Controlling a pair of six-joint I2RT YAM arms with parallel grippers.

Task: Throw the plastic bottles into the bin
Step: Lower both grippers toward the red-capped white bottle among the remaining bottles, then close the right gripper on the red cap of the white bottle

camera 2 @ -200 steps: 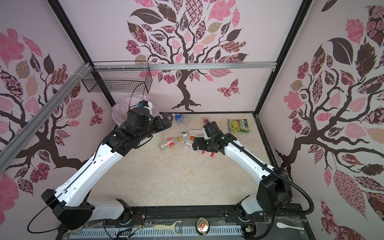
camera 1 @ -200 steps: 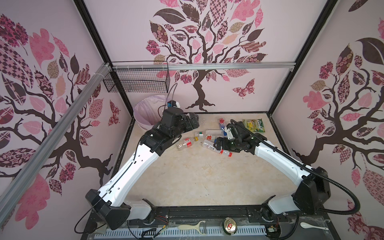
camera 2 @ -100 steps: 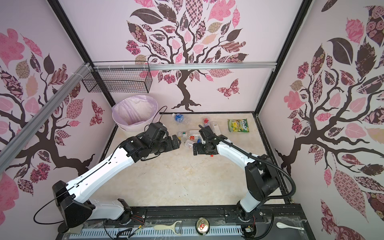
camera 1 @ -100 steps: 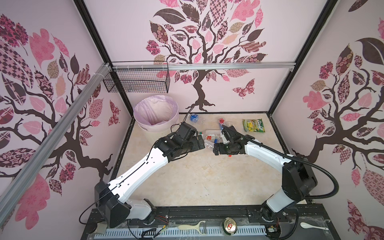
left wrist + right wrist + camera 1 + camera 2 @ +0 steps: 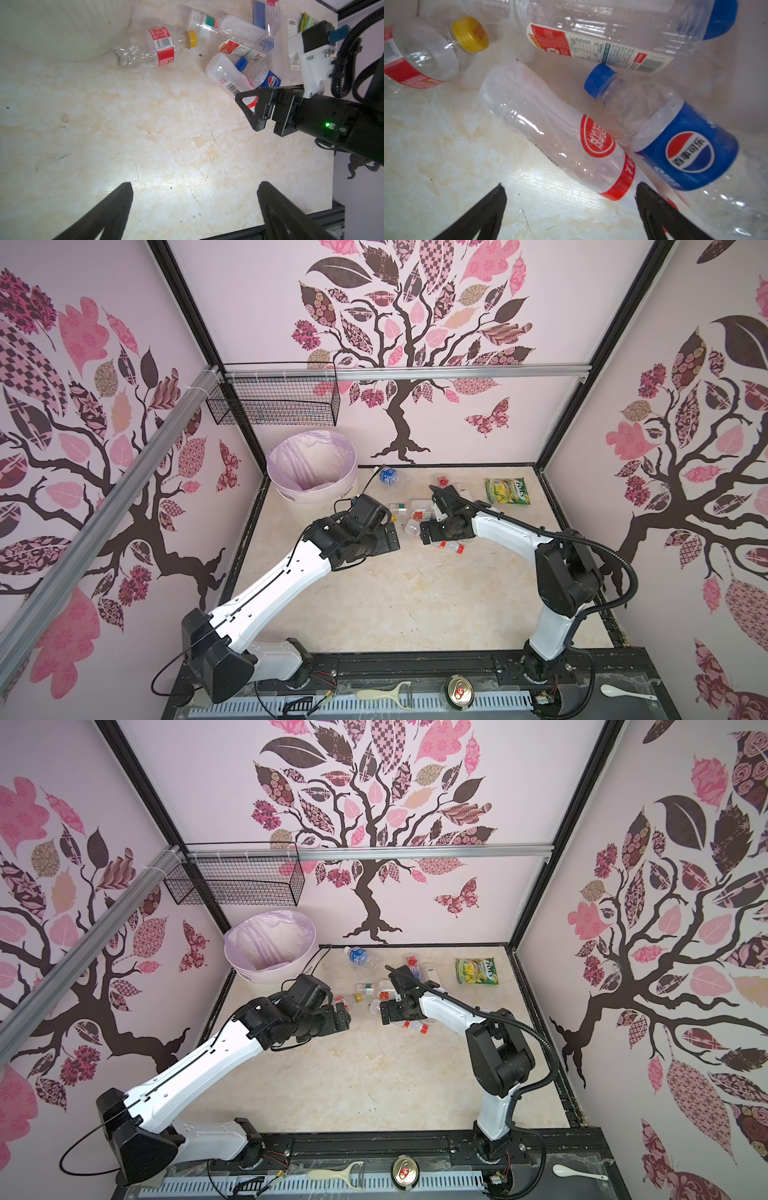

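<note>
Two claws are hanging wide open over the tabletop, and neither is holding anything. The left gripper is hovering above bare surface a little back of the middle. In the left wrist view its two fingers are spreading far apart with only tabletop between them. The right gripper is facing it across a small gap. It is hanging low at the near side of a cluster of plastic bottles, which are lying on their sides toward the middle of the back edge.

In the right wrist view, a clear bottle with a red oval label is lying slantwise just ahead of the open jaws. One fingertip is sitting just beside its red band, though I cannot tell whether it is touching. A blue-labelled Pepsi bottle is lying against that one. Beyond them a yellow-capped bottle with a red label and a larger clear bottle with a red and white label are resting, the yellow-capped one lying just beside the bin's wall. One more bottle with a blue label is lying apart by the back edge, near the bin.

The bin is standing upright in the back left corner, its lilac liner folding over the rim. A green-yellow snack packet is lying flat near the back right corner.
</note>
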